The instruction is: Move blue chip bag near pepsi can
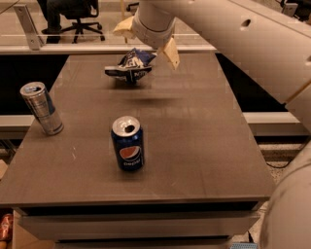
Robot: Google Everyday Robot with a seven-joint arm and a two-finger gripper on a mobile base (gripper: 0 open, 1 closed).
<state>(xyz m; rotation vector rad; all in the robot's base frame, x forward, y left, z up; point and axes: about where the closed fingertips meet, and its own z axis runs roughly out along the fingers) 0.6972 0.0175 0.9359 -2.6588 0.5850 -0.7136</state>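
The blue chip bag (131,67) lies crumpled at the far middle of the dark table (194,146). The pepsi can (128,143) stands upright near the table's middle front, well apart from the bag. My gripper (146,40) hangs just above and behind the bag. It is open, with one tan finger (124,26) to the bag's upper left and the other finger (170,52) to its right. Nothing is held. The white arm runs off to the upper right.
A taller slim silver can (41,108) stands near the table's left edge. An office chair (73,14) stands behind a rail beyond the far edge. The robot's white body (291,209) fills the lower right corner.
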